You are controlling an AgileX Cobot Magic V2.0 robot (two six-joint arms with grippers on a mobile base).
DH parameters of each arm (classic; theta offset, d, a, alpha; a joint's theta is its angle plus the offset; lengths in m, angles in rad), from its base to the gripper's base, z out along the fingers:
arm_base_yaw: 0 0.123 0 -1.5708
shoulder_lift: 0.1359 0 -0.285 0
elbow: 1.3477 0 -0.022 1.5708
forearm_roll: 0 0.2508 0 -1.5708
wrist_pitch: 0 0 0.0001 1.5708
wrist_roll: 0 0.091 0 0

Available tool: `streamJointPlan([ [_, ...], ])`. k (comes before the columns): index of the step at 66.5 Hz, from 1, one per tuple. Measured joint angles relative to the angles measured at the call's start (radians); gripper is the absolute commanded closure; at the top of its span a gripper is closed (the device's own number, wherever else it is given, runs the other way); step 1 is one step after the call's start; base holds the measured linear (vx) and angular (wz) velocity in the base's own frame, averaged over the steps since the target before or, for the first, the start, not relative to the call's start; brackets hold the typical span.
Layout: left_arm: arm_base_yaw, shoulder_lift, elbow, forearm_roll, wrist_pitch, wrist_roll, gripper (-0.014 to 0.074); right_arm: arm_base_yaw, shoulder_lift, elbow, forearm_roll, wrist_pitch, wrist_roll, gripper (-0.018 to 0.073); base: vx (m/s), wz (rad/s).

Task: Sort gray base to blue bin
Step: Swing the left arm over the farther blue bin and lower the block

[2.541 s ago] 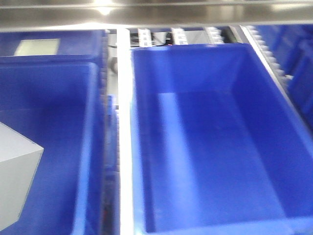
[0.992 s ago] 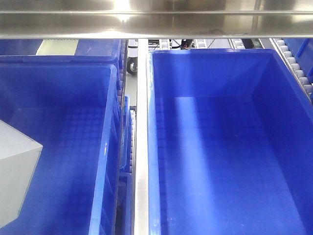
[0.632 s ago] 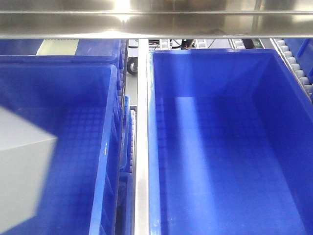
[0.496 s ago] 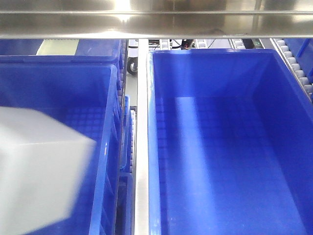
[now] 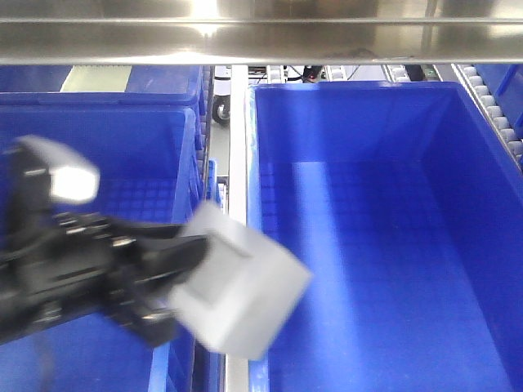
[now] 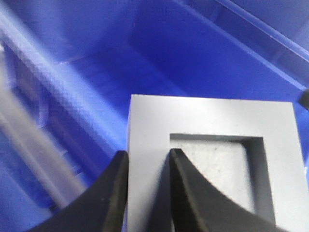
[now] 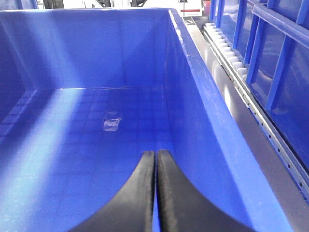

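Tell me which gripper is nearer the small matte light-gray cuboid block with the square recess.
Left. The left gripper is clamped on the light-gray cuboid block, one finger on its outer wall, one in the recess. The right gripper hangs shut over a blue plastic bin, no block in its view.

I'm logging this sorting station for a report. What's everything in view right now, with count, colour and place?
gray base: one, light gray, square recess in one face, held over the metal rail between the two big bins.
blue bin: one, bright blue, right of the rail, nothing in it.
second bin: one, bright blue, left of the rail, grid floor.
metal rail: one, silver, running between the bins.
metal beam: one, silver, across the top.
roller track: one, pale rollers, far right edge.
left claw: black, shut on the gray base's wall, one finger in the recess.
right claw: black, shut, nothing in it, over the blue bin.
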Motion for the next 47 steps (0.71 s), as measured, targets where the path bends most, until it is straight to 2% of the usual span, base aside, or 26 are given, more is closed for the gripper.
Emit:
streamJointPlan([
  [9,-0.066,0.129,-0.106,-0.029,-0.015,0.042,0.0576,0.0,0.0,0.0,0.0,0.0,0.0,0.0564,0.0,0.0],
  [26,-0.183,0.412,-0.317,-0.031,-0.052,0.053,0.0574,0.0,0.0,0.0,0.0,0.0,0.0,0.0564,0.0,0.0],
  [47,-0.232,0.744,-0.574,-0.032,-0.065,0.055,0.0526,0.0,0.0,0.0,0.0,0.0,0.0,0.0564,0.0,0.0],
])
